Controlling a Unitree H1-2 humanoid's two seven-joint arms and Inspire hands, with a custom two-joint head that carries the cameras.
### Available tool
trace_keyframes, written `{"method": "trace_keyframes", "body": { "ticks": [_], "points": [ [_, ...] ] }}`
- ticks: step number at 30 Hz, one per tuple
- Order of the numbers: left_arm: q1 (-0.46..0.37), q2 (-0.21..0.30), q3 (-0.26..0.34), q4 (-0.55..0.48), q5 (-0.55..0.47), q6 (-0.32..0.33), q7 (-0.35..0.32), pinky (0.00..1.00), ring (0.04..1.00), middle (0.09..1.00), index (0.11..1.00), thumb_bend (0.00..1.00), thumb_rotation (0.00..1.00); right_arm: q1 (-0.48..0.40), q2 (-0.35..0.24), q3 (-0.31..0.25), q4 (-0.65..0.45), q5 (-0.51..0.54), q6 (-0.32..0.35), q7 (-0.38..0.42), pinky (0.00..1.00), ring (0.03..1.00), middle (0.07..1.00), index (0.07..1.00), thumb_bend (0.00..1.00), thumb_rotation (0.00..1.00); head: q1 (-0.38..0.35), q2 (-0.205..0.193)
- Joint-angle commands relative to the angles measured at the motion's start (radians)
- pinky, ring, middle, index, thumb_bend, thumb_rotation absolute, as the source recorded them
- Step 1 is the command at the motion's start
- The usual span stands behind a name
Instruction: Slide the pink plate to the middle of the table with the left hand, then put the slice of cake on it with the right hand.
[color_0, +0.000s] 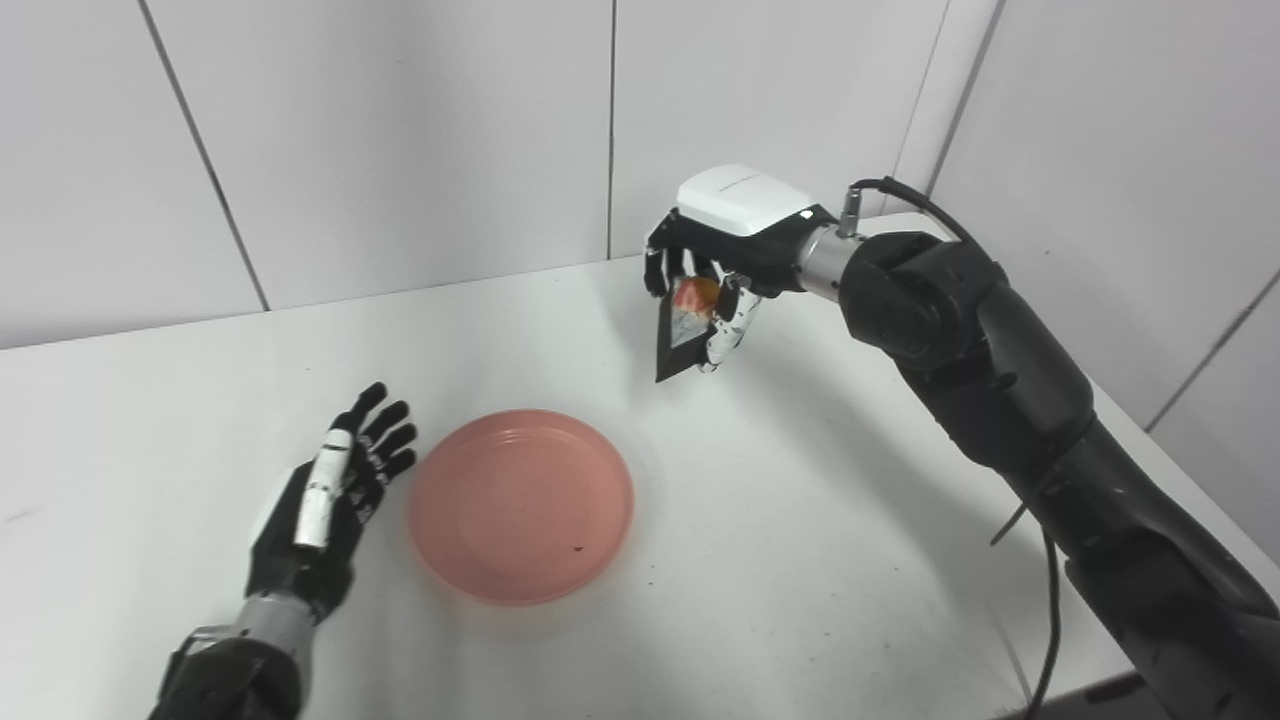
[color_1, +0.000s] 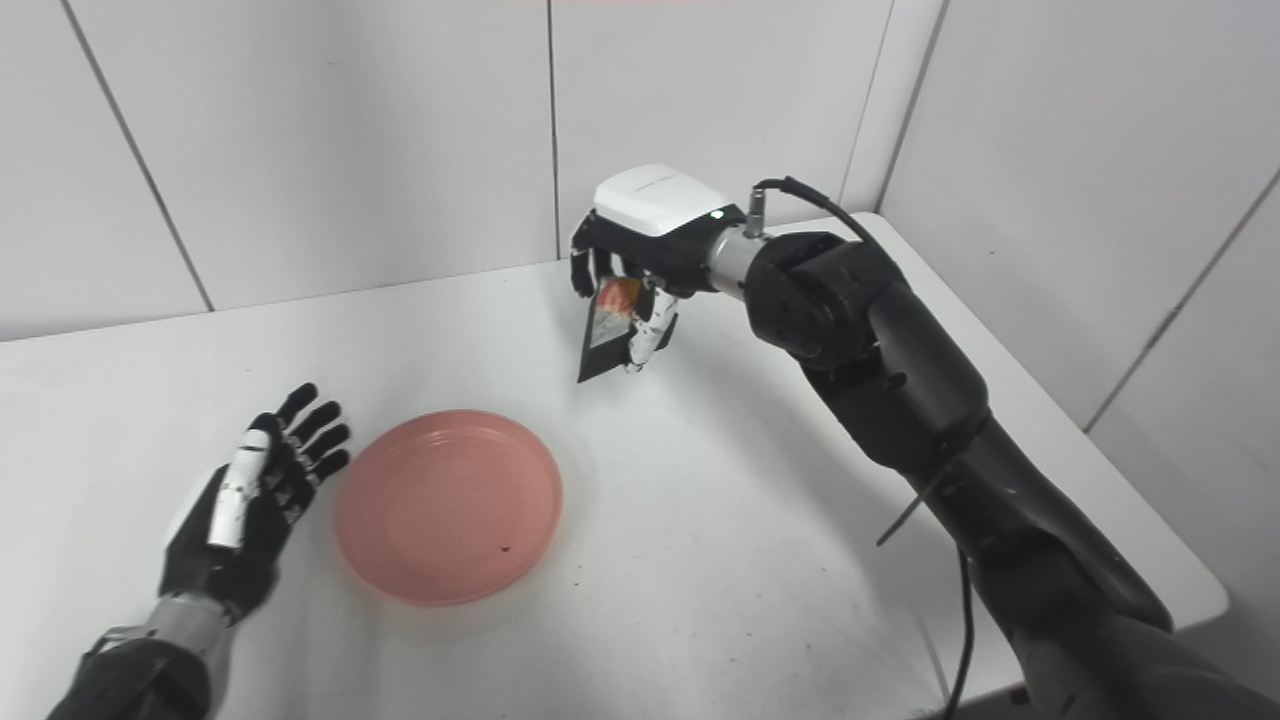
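Note:
The pink plate (color_0: 520, 503) lies flat on the white table (color_0: 800, 520), near the middle. My left hand (color_0: 335, 490) rests just left of the plate, open, fingers stretched out, close to the rim but holding nothing. My right hand (color_0: 705, 285) is raised above the table at the back, up and right of the plate, and is shut on the slice of cake (color_0: 688, 318). The cake sits on a dark triangular base that hangs tilted, tip down, with an orange and white top showing between the fingers. It also shows in the right eye view (color_1: 607, 325).
White panelled walls (color_0: 400, 130) close the back and right sides of the table. The table's right edge (color_1: 1150, 520) runs close beside my right arm. A black cable (color_0: 1045, 600) hangs along that arm.

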Motion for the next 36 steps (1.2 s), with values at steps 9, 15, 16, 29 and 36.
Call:
{"method": "trace_keyframes", "body": {
  "ticks": [9,15,16,29,36],
  "points": [
    [-0.003,-0.06,-0.039,0.039,0.047,0.098,0.043,0.88,0.893,0.903,0.91,0.35,1.0,-0.072,0.127,0.038,-0.045,0.003,-0.011,-0.006,0.3,0.388,0.491,0.512,0.51,0.0,0.105,0.021],
    [-0.016,-0.084,-0.041,0.057,0.051,0.09,0.049,0.89,0.899,0.911,0.917,0.35,1.0,-0.058,0.187,0.074,0.0,0.002,-0.065,-0.051,0.32,0.394,0.507,0.502,0.51,0.0,0.158,0.032],
    [-0.018,-0.088,-0.041,0.059,0.051,0.089,0.051,0.89,0.901,0.912,0.917,0.34,1.0,-0.054,0.195,0.078,0.011,0.01,-0.079,-0.064,0.31,0.402,0.511,0.495,0.51,0.0,0.164,0.033],
    [-0.026,-0.106,-0.043,0.061,0.068,0.086,0.048,0.9,0.912,0.924,0.919,0.33,1.0,-0.016,0.247,0.149,0.053,-0.022,-0.104,-0.072,0.32,0.378,0.475,0.542,0.51,0.0,0.19,0.055],
    [-0.027,-0.107,-0.045,0.052,0.069,0.092,0.048,0.91,0.914,0.922,0.911,0.33,1.0,0.011,0.256,0.176,0.068,-0.028,-0.092,-0.055,0.23,0.3,0.475,0.488,0.53,0.0,0.196,0.07]
  ]
}}
